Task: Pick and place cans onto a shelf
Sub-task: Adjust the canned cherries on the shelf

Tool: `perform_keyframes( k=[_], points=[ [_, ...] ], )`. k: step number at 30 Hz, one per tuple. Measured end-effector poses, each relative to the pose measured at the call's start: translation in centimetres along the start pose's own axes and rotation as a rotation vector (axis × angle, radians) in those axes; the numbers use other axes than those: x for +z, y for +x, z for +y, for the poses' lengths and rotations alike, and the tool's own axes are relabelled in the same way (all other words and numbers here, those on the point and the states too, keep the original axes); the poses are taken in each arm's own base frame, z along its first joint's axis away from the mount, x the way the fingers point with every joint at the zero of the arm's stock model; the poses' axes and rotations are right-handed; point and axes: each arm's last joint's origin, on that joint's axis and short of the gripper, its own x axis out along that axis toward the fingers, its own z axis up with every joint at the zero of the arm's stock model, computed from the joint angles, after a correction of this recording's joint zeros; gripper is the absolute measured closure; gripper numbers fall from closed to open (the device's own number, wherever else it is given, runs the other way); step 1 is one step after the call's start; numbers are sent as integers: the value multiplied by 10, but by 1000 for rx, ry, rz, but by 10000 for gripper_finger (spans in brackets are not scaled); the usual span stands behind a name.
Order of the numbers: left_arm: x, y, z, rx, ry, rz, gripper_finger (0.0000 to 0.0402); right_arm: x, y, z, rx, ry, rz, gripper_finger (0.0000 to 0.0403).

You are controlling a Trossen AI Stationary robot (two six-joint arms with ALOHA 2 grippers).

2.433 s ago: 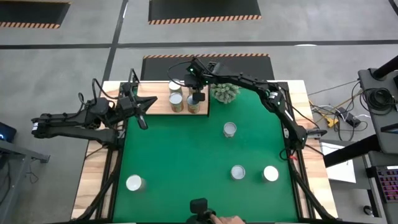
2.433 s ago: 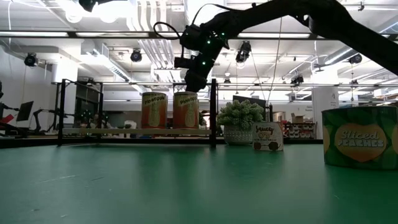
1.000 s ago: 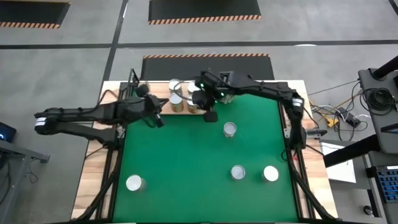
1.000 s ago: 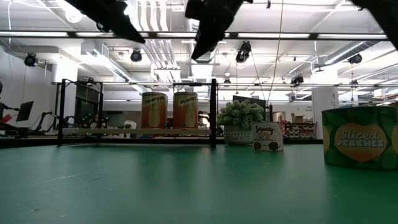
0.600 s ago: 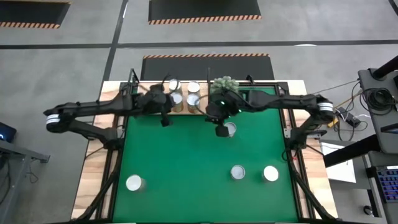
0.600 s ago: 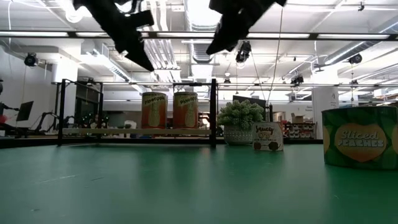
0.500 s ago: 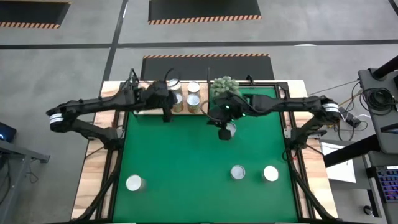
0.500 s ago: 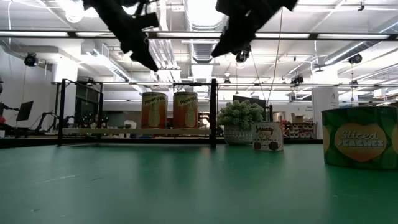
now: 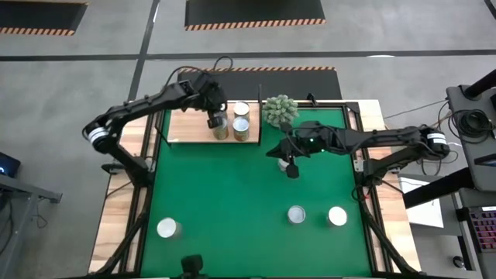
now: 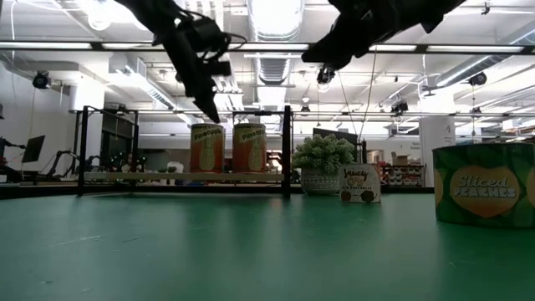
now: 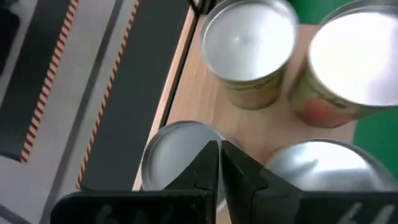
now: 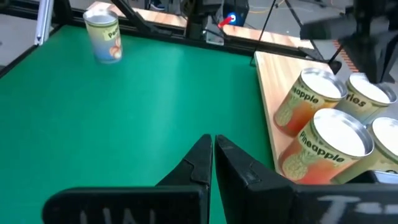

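Your left gripper [image 9: 212, 120] hangs with its fingers pressed together over the cluster of four cans [image 9: 242, 129] on the shelf [image 9: 186, 128], holding nothing. Your right gripper [image 9: 291, 170] is likewise closed and empty, poised above the green mat [image 9: 232, 194] just over a lone can near the plant [image 9: 280, 111]. You have three more cans standing on the mat: two [image 9: 297, 214] near the right front, one [image 9: 167, 228] at the left front.
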Motion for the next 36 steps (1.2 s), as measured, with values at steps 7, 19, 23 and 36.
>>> perform_keyframes(
  k=[7,19,23,36],
  points=[
    [-4,21,3,-16,-12,57,402,-2,-3,1,0,-8,0,394],
    [-6,21,1,-22,-56,66,402,-2,-3,1,-1,-16,-1,394],
    [-6,21,0,-29,-72,65,402,-2,-2,1,-1,-16,0,394],
    [-5,21,-2,-49,-79,56,402,-2,-2,1,-1,-15,2,394]
  ],
)
